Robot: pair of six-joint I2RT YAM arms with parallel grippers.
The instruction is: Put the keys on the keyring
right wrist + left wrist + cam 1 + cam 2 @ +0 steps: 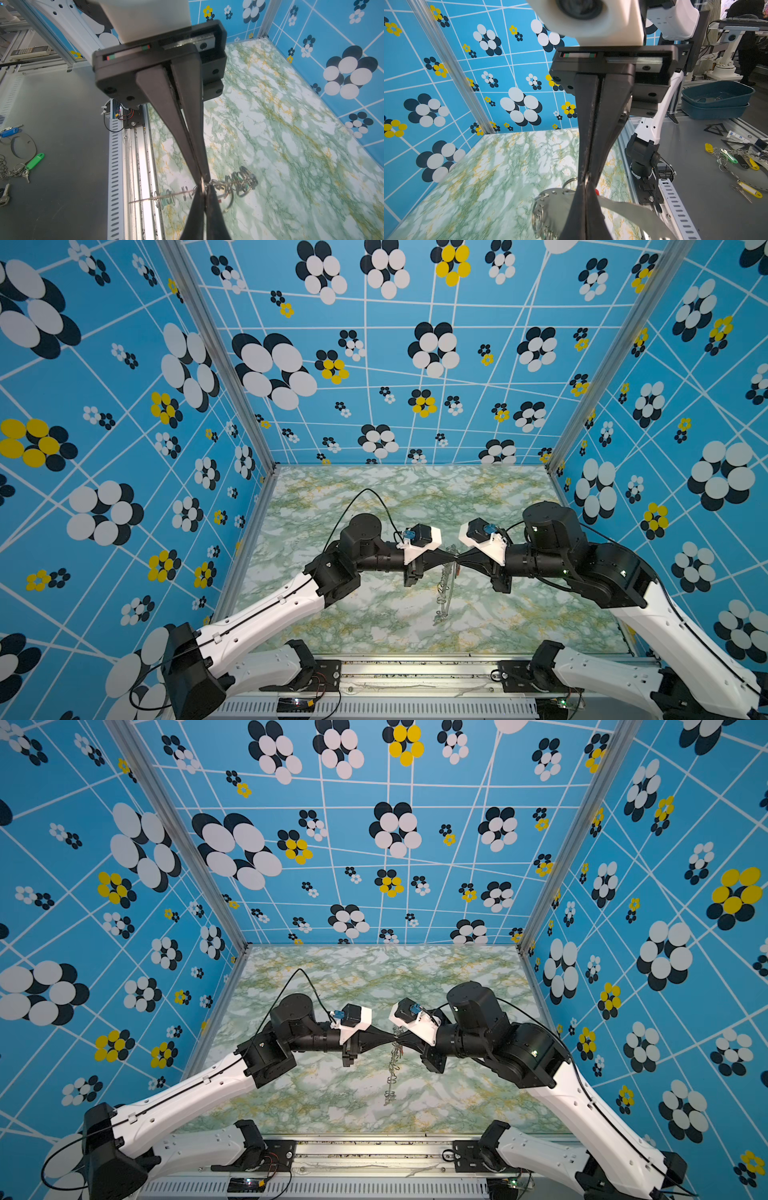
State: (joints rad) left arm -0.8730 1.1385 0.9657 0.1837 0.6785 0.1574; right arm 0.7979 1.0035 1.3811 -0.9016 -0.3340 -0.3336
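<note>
The left pincer (pixel 451 559) and right pincer (pixel 462 558) meet tip to tip, both closed tight on the keyring (pixel 444 593), which hangs edge-on above the tabletop (pixel 374 497).

arms (pixel 266 614): white shells, black joints | cables (pixel 361 497): thin, black | pincer fingers (pixel 584 124): black, long, tapered

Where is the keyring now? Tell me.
In both top views the keyring hangs edge-on over the middle of the table, its far end pinched where the left gripper and right gripper meet.
</note>
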